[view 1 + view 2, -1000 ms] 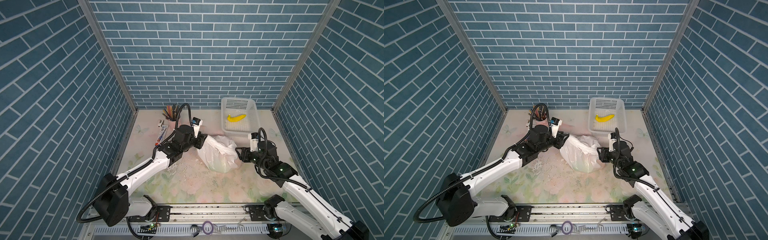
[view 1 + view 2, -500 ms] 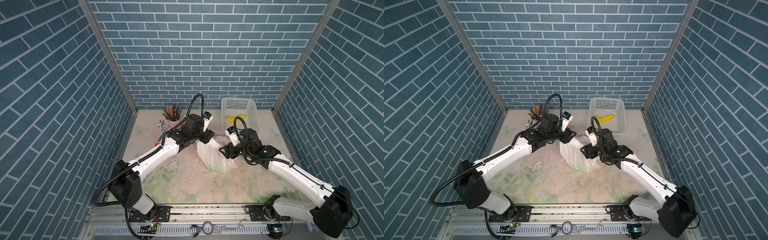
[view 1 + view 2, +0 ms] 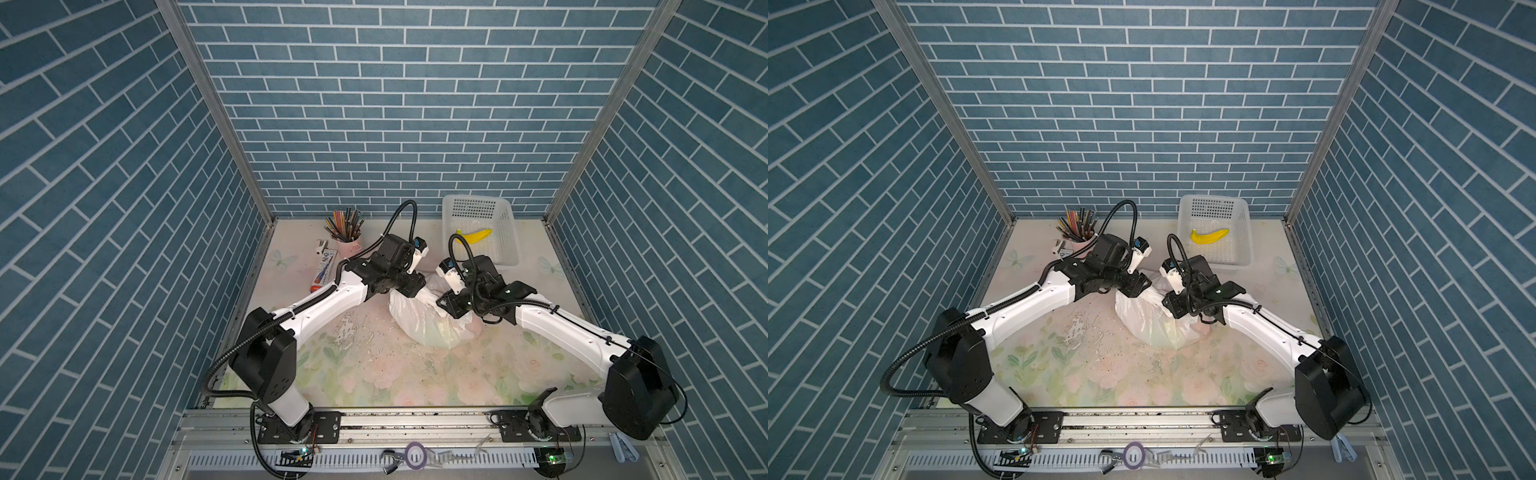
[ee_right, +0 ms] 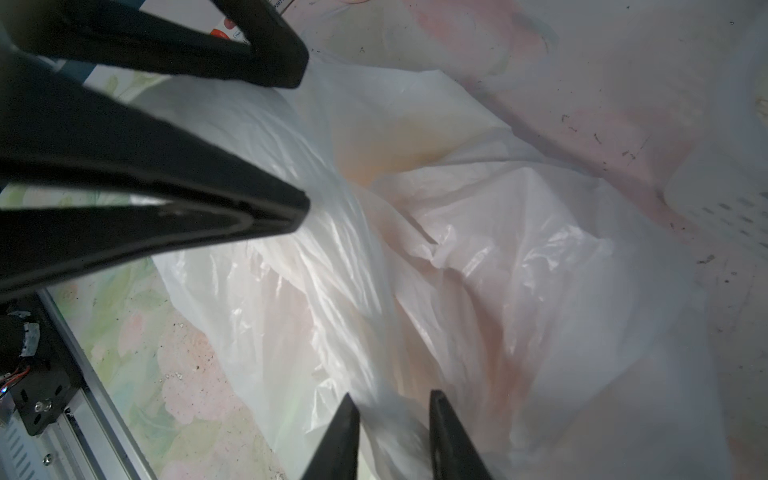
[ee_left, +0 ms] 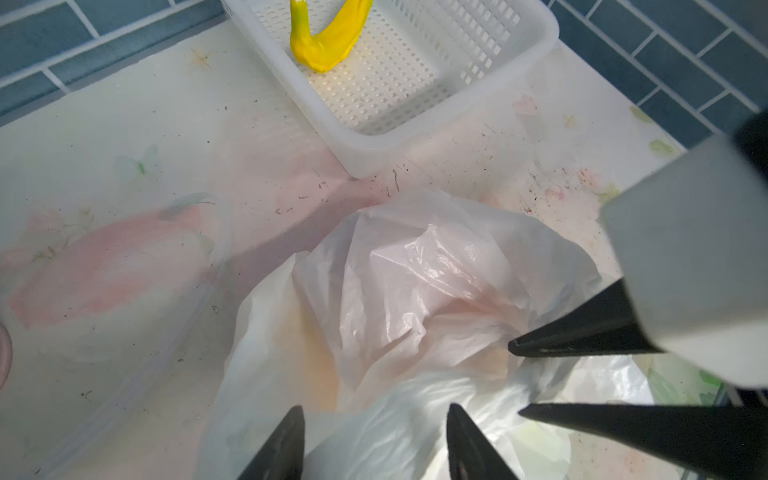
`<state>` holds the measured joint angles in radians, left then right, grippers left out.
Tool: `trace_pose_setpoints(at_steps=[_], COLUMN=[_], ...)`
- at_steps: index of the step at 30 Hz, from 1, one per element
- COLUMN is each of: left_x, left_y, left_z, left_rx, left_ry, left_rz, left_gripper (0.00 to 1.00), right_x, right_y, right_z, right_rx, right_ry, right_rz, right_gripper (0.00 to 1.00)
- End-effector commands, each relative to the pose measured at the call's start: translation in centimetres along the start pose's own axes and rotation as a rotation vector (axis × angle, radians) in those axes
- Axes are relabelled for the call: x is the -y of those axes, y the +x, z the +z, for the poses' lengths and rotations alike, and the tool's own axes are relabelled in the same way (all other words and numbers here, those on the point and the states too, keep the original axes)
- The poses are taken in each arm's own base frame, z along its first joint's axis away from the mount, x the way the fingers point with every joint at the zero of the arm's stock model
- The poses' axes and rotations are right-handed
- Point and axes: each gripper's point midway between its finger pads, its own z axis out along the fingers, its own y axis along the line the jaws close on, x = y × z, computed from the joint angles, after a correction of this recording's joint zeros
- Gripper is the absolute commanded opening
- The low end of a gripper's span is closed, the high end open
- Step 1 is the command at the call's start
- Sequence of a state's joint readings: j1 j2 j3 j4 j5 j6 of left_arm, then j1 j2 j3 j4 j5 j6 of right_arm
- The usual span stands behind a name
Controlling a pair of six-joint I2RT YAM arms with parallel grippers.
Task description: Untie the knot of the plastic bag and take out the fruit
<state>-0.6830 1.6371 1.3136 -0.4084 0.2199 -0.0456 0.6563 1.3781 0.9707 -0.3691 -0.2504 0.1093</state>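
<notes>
The white plastic bag (image 3: 424,326) (image 3: 1152,326) lies mid-table, bulging. The fruit inside shows only as orange and green tints through the plastic. The left gripper (image 3: 415,291) (image 5: 374,409) hangs over the bag's upper left, open, with crinkled plastic bulging between its tips. My right gripper (image 3: 446,301) (image 4: 390,397) sits at the upper right. Its jaws are narrow, and a gathered fold of bag fills the gap. The knot (image 5: 494,382) appears as a twisted white bunch between the left tips and the right gripper's fingers (image 5: 582,332).
A white perforated basket (image 3: 508,239) stands at the back right with a yellow banana (image 3: 473,237) in it. At the back left stand a pink cup of pencils (image 3: 347,237) and a flat packet (image 3: 324,270). White crumbs (image 3: 345,332) litter the mat left of the bag.
Both arms closed in on the bag's top. The right gripper came from the bag's right side onto it, widened, then narrowed on plastic. The left gripper slid right and opened a little.
</notes>
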Motion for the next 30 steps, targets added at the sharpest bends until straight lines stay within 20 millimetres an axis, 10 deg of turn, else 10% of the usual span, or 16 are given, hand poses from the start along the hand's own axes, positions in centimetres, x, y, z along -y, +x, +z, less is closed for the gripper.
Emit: trace_pose_setpoints(at_steps=[1,9,17,30], left_x=[0.1,0.7,0.3,-4.8], left_y=[1.2,3.2,3.9,-0.2], left_z=[0.3,0.5,1.0,-3.2], left_rx=[-0.059,-0.098,-0.127,0.112], left_ry=[0.005,0.056,0.046,-0.095], left_rz=[0.027,0.02,0.0,-0.167], left_gripper=[0.55,0.53,0.26,0.05], right_x=[-0.1,0.6,1.6,4.5], right_y=[-0.7,-0.7,-1.6,-2.8], right_z=[0.1,-0.2,-1.4,-6.1], right_rx=[0.005,0.009,0.078,0.295], right_ry=[0.005,0.047,0.116,0.244], right_rz=[-0.042,-0.035,-0.02,0.087], right_gripper=[0.19,0.05,0.0,0.0])
